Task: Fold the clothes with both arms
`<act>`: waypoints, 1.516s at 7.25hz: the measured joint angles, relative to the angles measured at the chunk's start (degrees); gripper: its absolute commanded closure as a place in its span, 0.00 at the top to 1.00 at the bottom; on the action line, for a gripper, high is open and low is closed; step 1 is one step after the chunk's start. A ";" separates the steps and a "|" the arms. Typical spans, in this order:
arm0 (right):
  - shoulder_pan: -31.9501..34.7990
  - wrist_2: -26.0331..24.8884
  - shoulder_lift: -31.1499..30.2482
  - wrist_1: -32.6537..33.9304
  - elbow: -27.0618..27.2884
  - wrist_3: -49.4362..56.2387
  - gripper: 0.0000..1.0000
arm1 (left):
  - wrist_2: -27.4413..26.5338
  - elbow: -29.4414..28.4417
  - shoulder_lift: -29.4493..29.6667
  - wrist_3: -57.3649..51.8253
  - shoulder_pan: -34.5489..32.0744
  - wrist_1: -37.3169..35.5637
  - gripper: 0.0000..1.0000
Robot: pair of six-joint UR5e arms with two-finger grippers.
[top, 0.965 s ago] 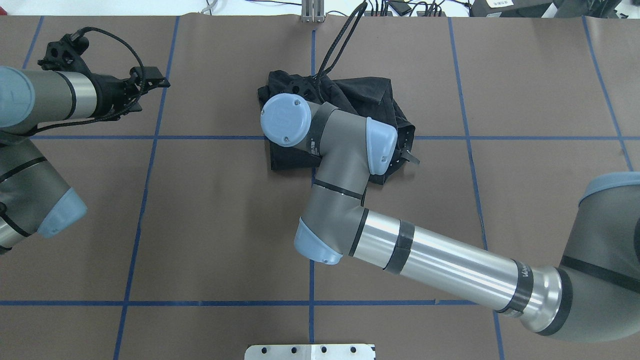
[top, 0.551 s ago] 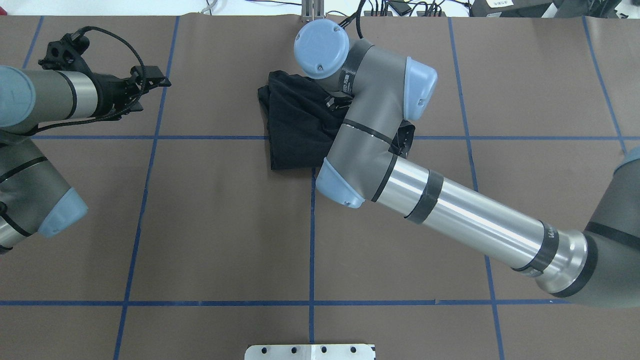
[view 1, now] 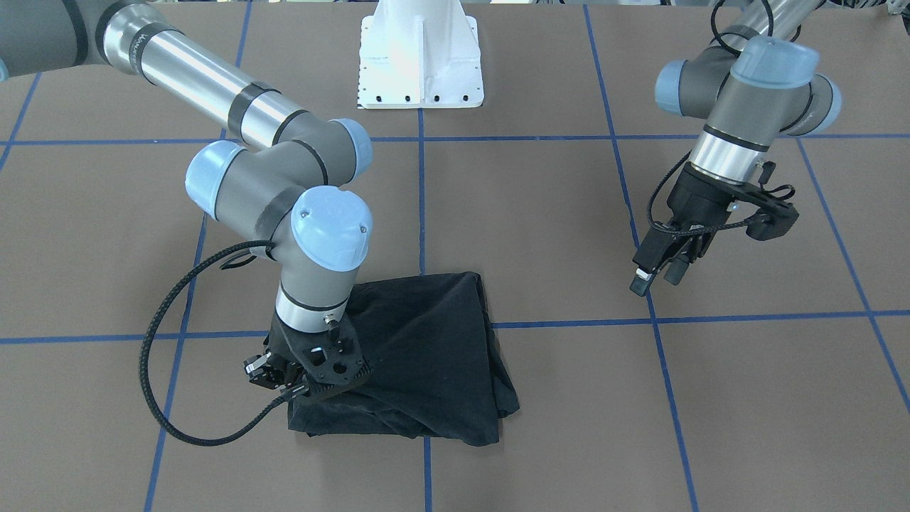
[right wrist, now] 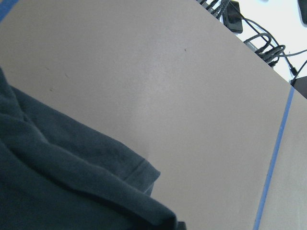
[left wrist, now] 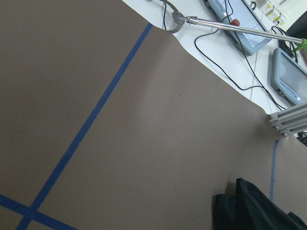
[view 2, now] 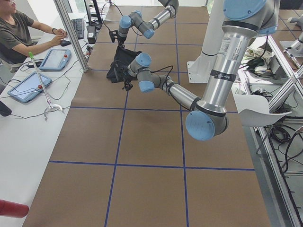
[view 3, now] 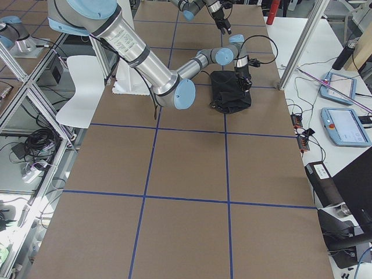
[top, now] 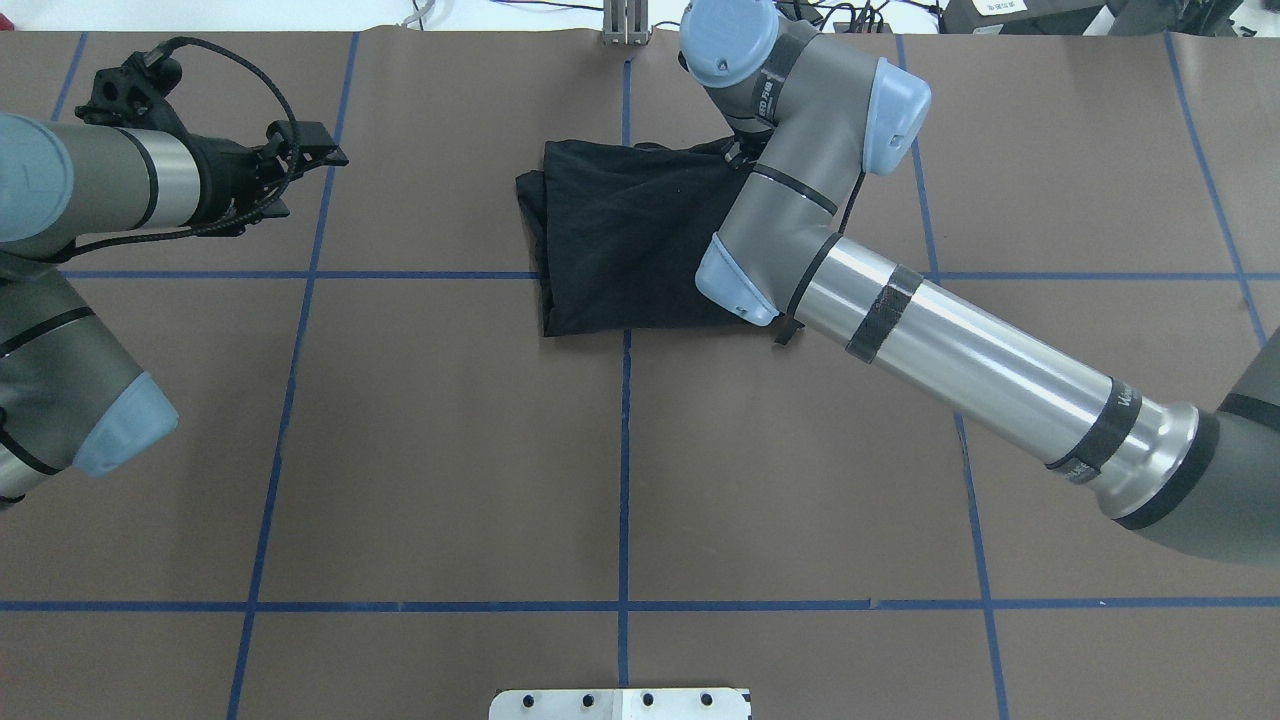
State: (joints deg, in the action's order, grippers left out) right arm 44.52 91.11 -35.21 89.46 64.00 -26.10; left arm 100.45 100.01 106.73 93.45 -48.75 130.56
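The black short-sleeved T-shirt [top: 620, 240] lies folded into a rough rectangle on the brown paper-covered tabletop [top: 450, 450]. It sits across a crossing of the blue tape lines [top: 623, 480], in the far middle of the grid. Its print does not show.

The silver-grey right arm [top: 980, 360] reaches in from the robot's right, its long shiny forearm slanting toward the shirt. Over the garment's right edge the wrist links double back on themselves, and the last link, topped by a light blue joint cap [view 1: 333, 226], points down at a slant. The black right tool [view 1: 302, 384] sits on the shirt's corner farthest from the robot on its right side, touching the cloth. Its fingertips are hidden behind its own body and the fabric, so I cannot tell whether they are spread or pinching. The right wrist view shows only a hemmed fold of the dark cloth close below. A black braided cable [view 1: 160, 370] loops from the wrist down beside the shirt.

The silver-grey left arm [view 1: 739, 114] is held well apart on the robot's left. Its wrist is bent so the black left tool [view 1: 655, 277] slants downward above a blue line, clear of the cloth. Its two fingers [view 1: 640, 279] stand fully spread with nothing between them.
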 measured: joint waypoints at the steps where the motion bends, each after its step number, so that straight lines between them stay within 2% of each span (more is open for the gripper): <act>1: 0.94 0.47 0.21 -3.07 -3.33 0.88 0.35 | -0.04 0.36 0.09 0.04 0.03 -0.55 1.00; 2: 1.67 1.11 0.66 -6.61 -6.98 1.69 0.99 | -0.06 0.48 0.12 0.08 0.03 -0.74 1.00; 4: 3.43 3.80 2.03 -10.73 -11.17 4.15 1.00 | -0.07 0.53 0.10 0.14 -0.02 -0.83 1.00; 6: 5.05 8.70 2.14 -9.84 -8.28 7.60 1.00 | -0.10 0.54 0.08 0.15 -0.02 -0.83 1.00; 7: 5.29 9.59 1.09 -8.02 -4.61 7.95 1.00 | -0.13 0.54 0.11 0.13 -0.01 -0.84 1.00; 9: 4.50 9.97 -5.33 -5.90 5.66 7.82 1.00 | -0.16 0.58 0.14 0.11 0.03 -0.84 1.00; 11: 3.46 11.35 -9.65 0.00 15.51 5.02 1.00 | 0.02 0.82 0.09 -0.72 0.00 -0.84 1.00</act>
State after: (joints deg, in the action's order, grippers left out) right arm 47.98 102.46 -44.85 89.46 79.51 -21.08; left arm 100.46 100.83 106.81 92.73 -48.75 129.73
